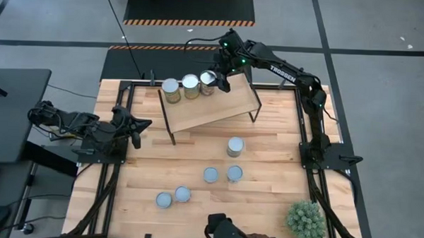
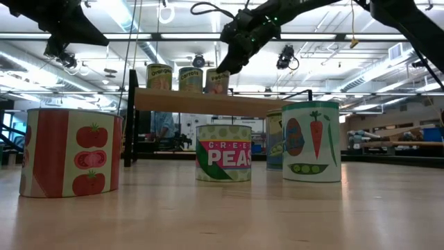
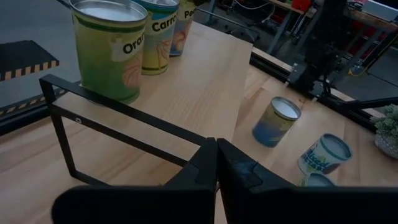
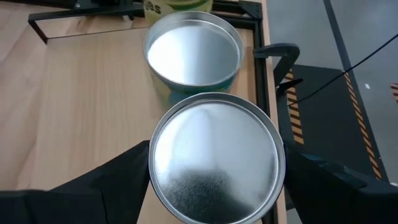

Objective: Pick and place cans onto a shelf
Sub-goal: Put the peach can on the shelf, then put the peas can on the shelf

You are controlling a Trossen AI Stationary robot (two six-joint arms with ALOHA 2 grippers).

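Note:
The light-wood shelf (image 1: 212, 105) stands at the table's far middle. Three tall yellowish-green cans stand in a row at its far left end: one (image 1: 170, 89), a second (image 1: 190, 85) and a third (image 1: 207, 81). My right gripper (image 1: 215, 79) reaches over the shelf from the far right and is shut on the third can (image 4: 216, 158). One taller can (image 1: 235, 146) and several shorter cans, such as one (image 1: 210, 175) and another (image 1: 182, 194), stand on the tabletop. My left gripper (image 1: 137, 125) is shut and empty, left of the shelf. My right gripper pinches the third can between its two fingers, one on each side of the can's wall just below the top rim (image 4: 155, 168). The fingers come from above, slanting down from the far right. The can stands upright, its base at the shelf board (image 2: 217, 90), beside the second can (image 4: 193, 53).
A green spiky plant (image 1: 306, 220) stands at the near right corner. The shelf's black frame legs (image 1: 172, 135) stand on the table. The right half of the shelf board (image 1: 237, 99) is bare. A dark object (image 1: 226, 229) sits at the near edge.

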